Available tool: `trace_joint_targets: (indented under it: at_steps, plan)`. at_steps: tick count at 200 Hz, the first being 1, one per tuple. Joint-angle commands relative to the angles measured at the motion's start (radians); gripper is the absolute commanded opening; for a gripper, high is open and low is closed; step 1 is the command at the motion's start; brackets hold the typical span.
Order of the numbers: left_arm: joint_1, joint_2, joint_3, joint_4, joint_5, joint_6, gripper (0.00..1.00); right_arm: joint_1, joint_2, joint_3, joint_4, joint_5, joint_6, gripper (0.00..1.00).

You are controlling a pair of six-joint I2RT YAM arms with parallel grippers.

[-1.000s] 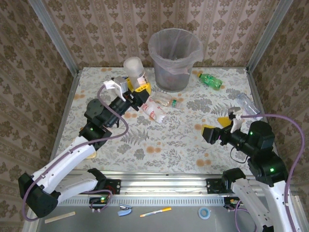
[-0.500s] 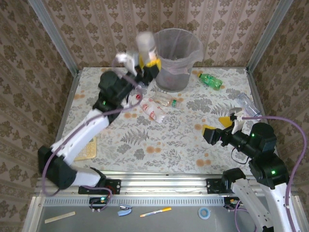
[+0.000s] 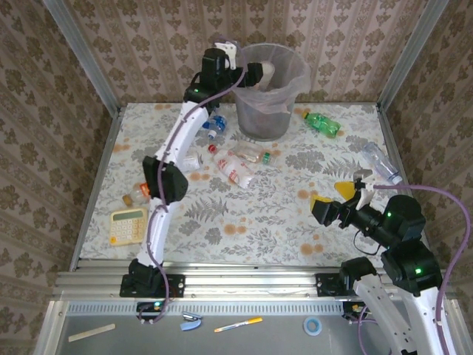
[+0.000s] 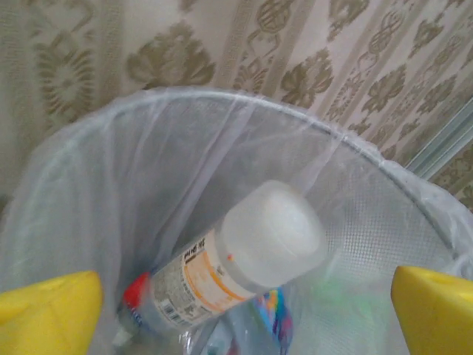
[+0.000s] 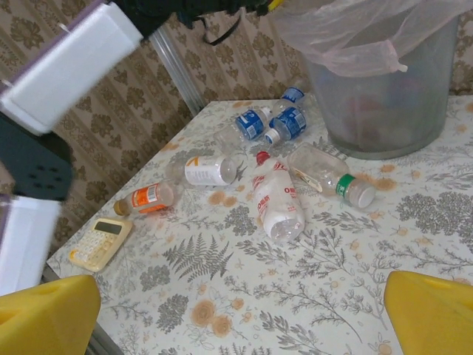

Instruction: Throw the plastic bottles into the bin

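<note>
My left gripper (image 3: 255,74) hangs over the bin (image 3: 267,111), open, its yellow fingertips (image 4: 44,314) wide apart. Below them an orange-labelled plastic bottle (image 4: 244,251) lies loose inside the bag-lined bin (image 4: 222,100), on other bottles. On the table lie a red-labelled bottle (image 3: 235,168), a green-banded one (image 3: 255,155), three blue-labelled ones (image 3: 214,124), a white-labelled one (image 3: 191,160), an orange one (image 3: 137,195), a green one (image 3: 322,123) and a clear one (image 3: 382,163). My right gripper (image 3: 336,196) is open above the table's right side, near none of them.
A beige calculator (image 3: 128,225) lies at the table's front left, also near the orange bottle (image 5: 146,198). Patterned walls and metal posts close the table in. My left arm (image 3: 177,140) stretches across the table's left half towards the bin.
My left arm swung from above the table to over the bin with the orange-labelled bottle, and has let it go into the bin. The right arm barely moved.
</note>
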Motion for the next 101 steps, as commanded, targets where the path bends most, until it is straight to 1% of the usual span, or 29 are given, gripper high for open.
trace_joint_targets:
  at_steps: [1,14,55,76,101]
  plan:
    - [-0.008,-0.421,-0.327,0.2,-0.072,-0.008,1.0,0.007,-0.011,-0.003,-0.027,-0.012,-0.008,1.0]
    - [0.002,-0.526,-0.445,0.255,-0.075,-0.02,1.0,0.007,-0.013,-0.005,-0.032,-0.011,-0.006,1.0]
    - [-0.007,-0.759,-0.646,0.276,-0.061,-0.005,1.0,0.007,-0.007,-0.027,-0.032,-0.008,0.028,1.0]
    - [-0.01,-0.864,-0.746,0.242,-0.081,-0.01,1.0,0.008,0.001,-0.039,-0.038,-0.007,0.04,1.0]
    - [-0.023,-0.964,-0.847,0.157,-0.142,-0.011,1.0,0.007,0.0,-0.042,-0.051,-0.005,0.045,1.0]
